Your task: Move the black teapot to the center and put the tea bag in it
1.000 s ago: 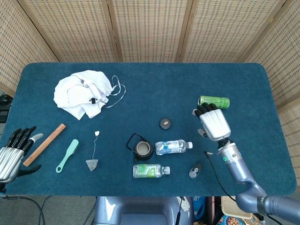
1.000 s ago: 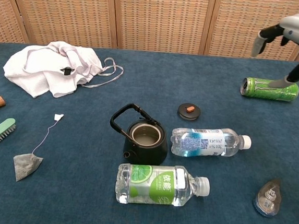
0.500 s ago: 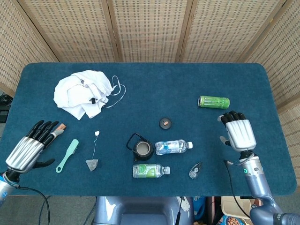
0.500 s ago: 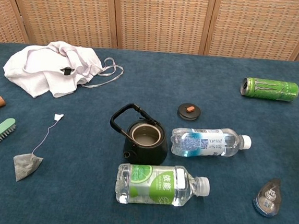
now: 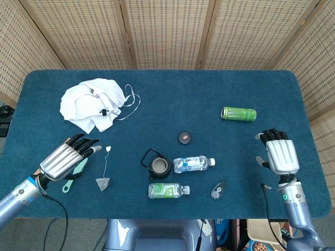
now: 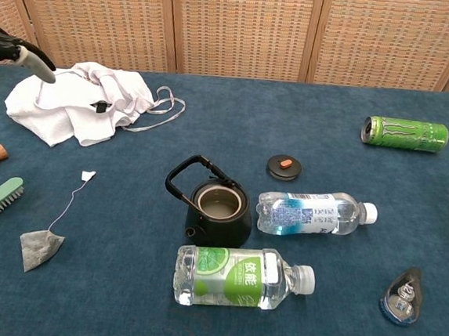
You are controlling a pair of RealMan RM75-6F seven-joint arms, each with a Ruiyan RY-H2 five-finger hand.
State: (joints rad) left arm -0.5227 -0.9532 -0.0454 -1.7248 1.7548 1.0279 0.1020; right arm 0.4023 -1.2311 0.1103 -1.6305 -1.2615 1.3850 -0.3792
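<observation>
The black teapot (image 5: 158, 165) (image 6: 218, 207) stands open near the table's front middle, handle raised, between two lying water bottles. Its lid (image 5: 184, 137) (image 6: 284, 167) lies apart, behind and to the right. The tea bag (image 5: 102, 182) (image 6: 40, 248) lies flat left of the pot, its string running up to a white tag (image 5: 109, 149). My left hand (image 5: 67, 157) hovers open, fingers spread, over the green brush, just left of the tea bag's string; only its fingertips (image 6: 30, 55) show in the chest view. My right hand (image 5: 278, 153) is open at the right edge, holding nothing.
A clear bottle (image 5: 193, 163) lies right of the pot, a green-label bottle (image 5: 168, 190) in front of it. A green can (image 5: 238, 113) lies at right, white cloth (image 5: 94, 103) at back left, a green brush (image 5: 76, 172) and a small clear object (image 5: 218, 190) near the front.
My left hand has swung from the table's left edge rightward toward the tea bag. My right hand has drawn back from near the can to the right front edge.
</observation>
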